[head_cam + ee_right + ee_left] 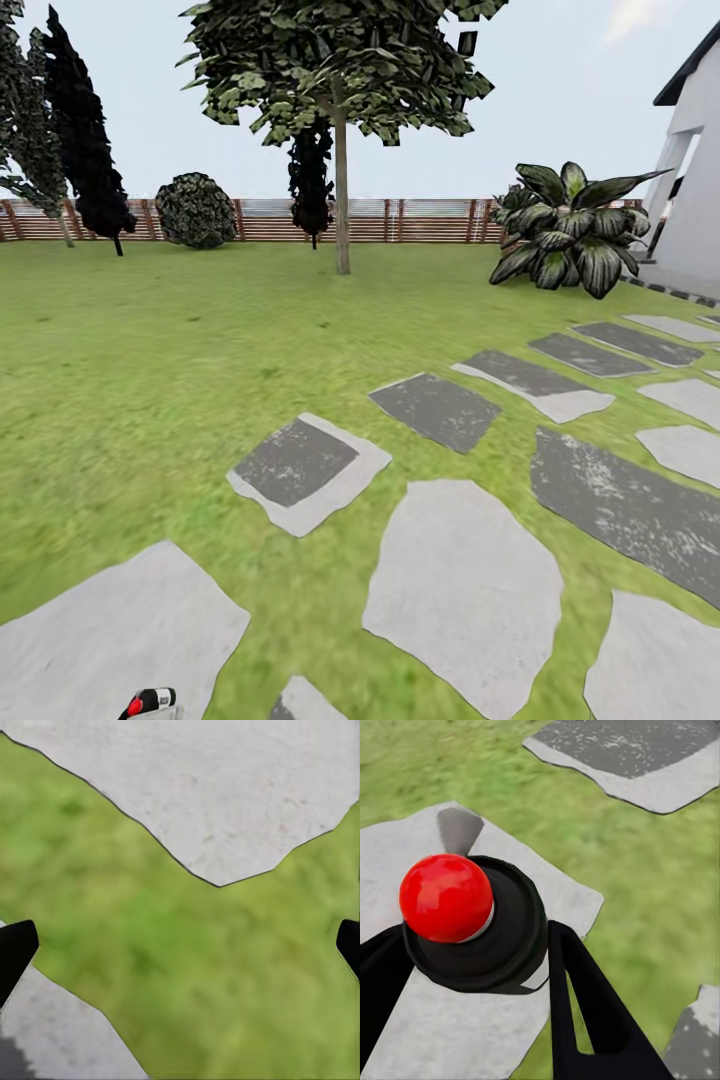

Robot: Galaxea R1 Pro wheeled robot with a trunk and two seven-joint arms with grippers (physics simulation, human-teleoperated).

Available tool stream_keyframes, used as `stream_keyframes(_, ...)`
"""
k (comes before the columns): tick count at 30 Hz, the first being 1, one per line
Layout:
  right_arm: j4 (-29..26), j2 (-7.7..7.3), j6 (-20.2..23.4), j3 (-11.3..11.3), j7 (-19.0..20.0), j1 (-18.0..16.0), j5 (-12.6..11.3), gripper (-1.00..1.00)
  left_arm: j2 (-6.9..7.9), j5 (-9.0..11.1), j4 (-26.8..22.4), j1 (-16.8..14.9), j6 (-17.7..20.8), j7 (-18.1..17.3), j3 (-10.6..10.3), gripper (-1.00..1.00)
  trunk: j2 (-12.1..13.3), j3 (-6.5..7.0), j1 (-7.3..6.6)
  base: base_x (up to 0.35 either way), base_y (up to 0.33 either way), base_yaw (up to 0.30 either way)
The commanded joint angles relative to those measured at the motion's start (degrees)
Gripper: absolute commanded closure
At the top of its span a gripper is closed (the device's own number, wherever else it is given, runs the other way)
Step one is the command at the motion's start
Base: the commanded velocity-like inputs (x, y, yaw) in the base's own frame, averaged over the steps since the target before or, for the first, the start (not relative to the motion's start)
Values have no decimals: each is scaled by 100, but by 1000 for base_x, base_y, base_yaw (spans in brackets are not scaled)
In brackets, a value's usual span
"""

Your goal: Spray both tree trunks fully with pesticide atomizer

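The pesticide atomizer (472,922), a dark bottle with a red top, sits between the black fingers (585,1012) of my left gripper (472,967), which is shut on it above a grey paving stone. Its red top and white label also peek in at the bottom edge of the head view, as the atomizer (150,702). One tree (341,190) with a straight grey-tan trunk stands far ahead on the lawn before the fence. My right gripper (180,945) hangs open over grass and stone, its fingertips (15,949) wide apart with nothing between them.
Grey paving stones (460,590) run from the near ground to the right. A broad-leafed plant (570,235) and a white house wall (695,200) stand at the right. Black cypress-like trees (85,150), a round bush (196,210) and the slat fence (420,222) line the back.
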Motion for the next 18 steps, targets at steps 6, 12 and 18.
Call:
stream_keyframes(6,7,1,0,30,-60,-4,39,-100,2,50,2,-5,-15,-5,-17,100,-2,-5,2,341,0,0)
stream_keyframes(12,8,1,0,30,-60,-4,39,-100,2,49,1,-6,-15,-4,-17,100,-2,-5,2,341,0,0)
stream_keyframes(18,8,1,0,30,-60,-4,39,-100,2,46,5,-4,-15,-8,-17,100,-2,-5,2,341,0,0)
